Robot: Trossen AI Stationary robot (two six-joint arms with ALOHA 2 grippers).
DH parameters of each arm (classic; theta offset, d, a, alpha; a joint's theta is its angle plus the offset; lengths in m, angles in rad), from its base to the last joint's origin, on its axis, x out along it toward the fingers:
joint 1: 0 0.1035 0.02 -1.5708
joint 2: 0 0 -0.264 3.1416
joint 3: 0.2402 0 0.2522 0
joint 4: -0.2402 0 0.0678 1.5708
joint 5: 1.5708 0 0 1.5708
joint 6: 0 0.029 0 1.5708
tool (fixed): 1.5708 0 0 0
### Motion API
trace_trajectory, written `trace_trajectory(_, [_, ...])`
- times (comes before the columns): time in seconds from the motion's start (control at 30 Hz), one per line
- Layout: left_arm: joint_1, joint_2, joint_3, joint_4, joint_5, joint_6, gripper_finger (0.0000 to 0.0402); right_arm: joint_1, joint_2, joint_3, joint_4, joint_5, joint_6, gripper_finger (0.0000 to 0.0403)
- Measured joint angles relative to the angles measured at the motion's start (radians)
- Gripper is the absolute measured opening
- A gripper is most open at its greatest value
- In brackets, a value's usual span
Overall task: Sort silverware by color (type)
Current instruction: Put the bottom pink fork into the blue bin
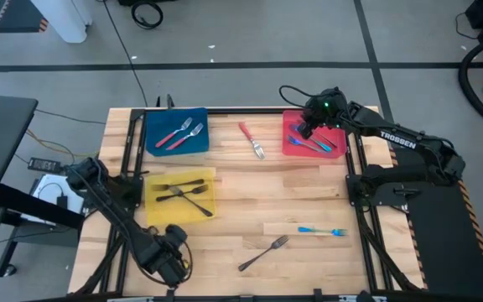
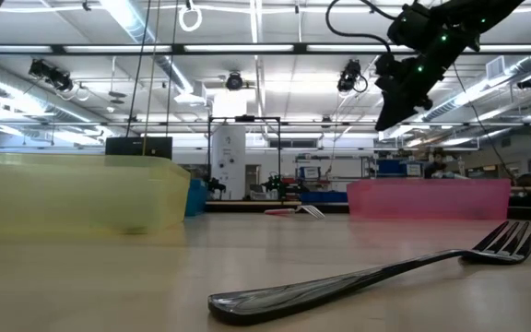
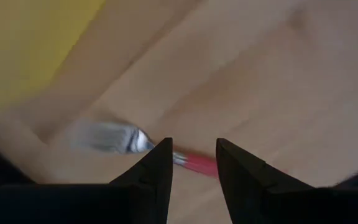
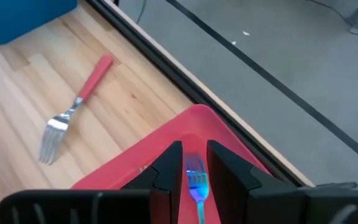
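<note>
Table (image 1: 309,197): wooden, centre frame. Yellow tray (image 1: 153,210), left of centre: black forks (image 1: 183,195). Blue tray (image 1: 151,138), upper left: red-handled forks (image 1: 179,134). Red tray (image 1: 290,148), upper right: blue forks (image 1: 313,144). My right gripper (image 4: 194,165) hovers over it, fingers narrowly apart above a blue fork (image 4: 196,180), not holding it. My left gripper (image 3: 192,163), lower left: parted, empty. Loose: red fork (image 1: 252,141), black fork (image 1: 264,252), small blue fork (image 1: 322,230).

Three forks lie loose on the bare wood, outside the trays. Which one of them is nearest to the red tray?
The red-handled fork, lying between the blue tray and the red tray. The dark fork and blue fork lie much farther away.
</note>
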Motion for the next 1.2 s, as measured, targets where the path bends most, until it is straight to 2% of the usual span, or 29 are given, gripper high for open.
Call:
trace_trajectory(0.17, [0.022, 0.0, 0.0, -0.057, 0.022, 0.441, 0.0123, 0.0, 0.0, 0.0, 0.0, -0.032, 0.0, 0.0082])
trace_trajectory(0.3, [0.032, 0.0, 0.0, -0.132, 0.032, 0.718, 0.0123, 0.004, 0.0, 0.0, 0.0, -0.032, 0.001, 0.0082])
trace_trajectory(0.4, [0.031, 0.0, -0.001, -0.14, 0.035, 0.869, 0.0123, 0.009, 0.0, 0.0, 0.0, -0.032, 0.052, 0.0082])
trace_trajectory(0.67, [0.023, 0.001, -0.11, 0.108, 0.079, 0.924, 0.0123, 0.029, 0.0, 0.0, 0.0, -0.032, 0.069, 0.0082])
trace_trajectory(0.83, [0.005, 0.001, -0.124, 0.046, 0.094, 0.957, 0.0123, 0.039, 0.0, 0.0, -0.022, -0.032, 0.069, 0.0082])
trace_trajectory(0.97, [-0.032, 0.001, -0.124, 0.027, 0.131, 1.066, 0.0123, 0.039, 0.0, 0.0, -0.054, -0.032, 0.086, 0.0082])
trace_trajectory(1.2, [-0.059, 0.001, -0.137, 0.048, 0.092, 1.13, 0.0123, 0.039, 0.0, 0.0, -0.102, -0.032, 0.103, 0.0082])
